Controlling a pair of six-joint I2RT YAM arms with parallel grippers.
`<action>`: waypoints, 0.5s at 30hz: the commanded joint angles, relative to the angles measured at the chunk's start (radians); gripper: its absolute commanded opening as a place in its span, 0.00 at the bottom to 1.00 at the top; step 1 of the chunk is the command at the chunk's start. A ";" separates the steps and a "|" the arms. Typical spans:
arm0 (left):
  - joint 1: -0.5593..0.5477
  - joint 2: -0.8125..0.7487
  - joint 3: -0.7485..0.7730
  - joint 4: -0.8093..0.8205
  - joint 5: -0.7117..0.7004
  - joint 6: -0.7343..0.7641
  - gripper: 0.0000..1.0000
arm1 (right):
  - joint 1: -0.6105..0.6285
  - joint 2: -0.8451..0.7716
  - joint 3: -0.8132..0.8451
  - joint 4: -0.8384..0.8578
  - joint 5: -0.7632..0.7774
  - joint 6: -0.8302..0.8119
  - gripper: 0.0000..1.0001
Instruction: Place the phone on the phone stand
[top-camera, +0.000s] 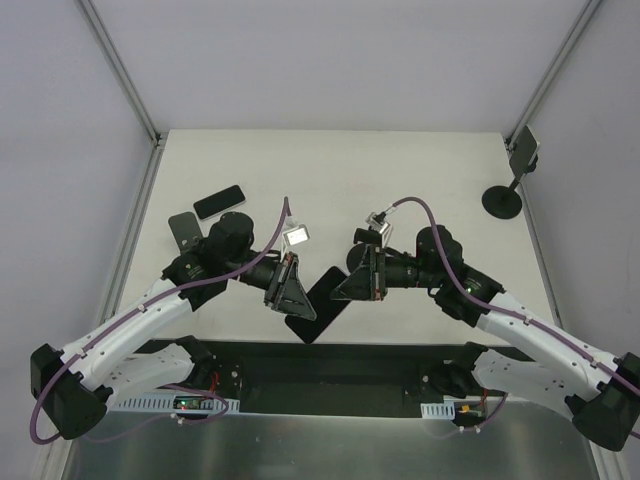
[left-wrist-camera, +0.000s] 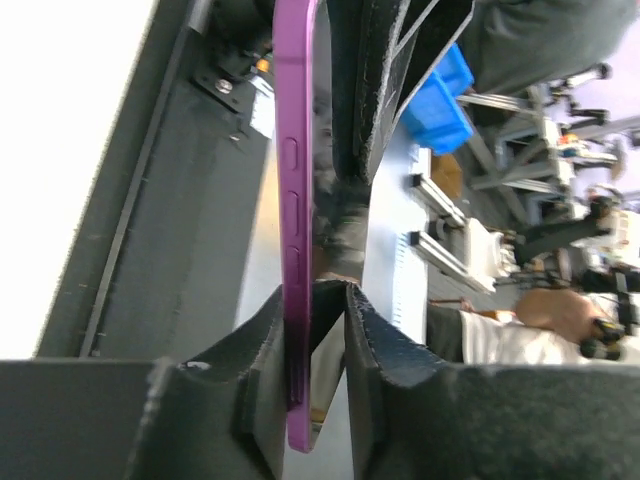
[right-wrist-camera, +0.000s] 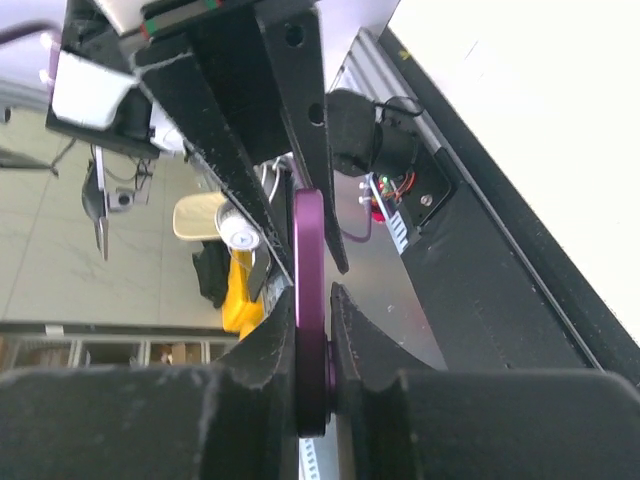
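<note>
The phone (top-camera: 322, 300) is thin and black with a purple rim. It is held roughly flat above the table's near edge, between both grippers. My left gripper (top-camera: 292, 292) is closing on its lower left end. My right gripper (top-camera: 362, 272) is shut on its upper right end. In the left wrist view the purple rim (left-wrist-camera: 293, 200) runs up from my jaws (left-wrist-camera: 316, 290). In the right wrist view the rim (right-wrist-camera: 309, 260) is pinched between my fingers (right-wrist-camera: 312, 300). The phone stand (top-camera: 501, 203), with a round base, a pole and a clamp head, stands at the far right.
A second dark phone (top-camera: 218, 202) lies flat at the back left of the table, next to a dark bracket (top-camera: 182, 228). Metal frame posts (top-camera: 130, 90) rise at the back corners. The arms' bases and a black rail (top-camera: 330, 365) line the near edge.
</note>
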 joint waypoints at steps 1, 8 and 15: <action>-0.010 -0.017 0.013 0.098 0.086 -0.011 0.11 | 0.065 0.021 0.096 0.025 0.024 -0.101 0.01; -0.010 -0.172 0.003 0.105 -0.105 -0.020 0.00 | 0.131 0.053 0.132 -0.121 0.138 -0.199 0.58; -0.010 -0.439 -0.085 0.199 -0.420 -0.086 0.00 | 0.266 0.018 0.009 0.166 0.363 -0.190 0.84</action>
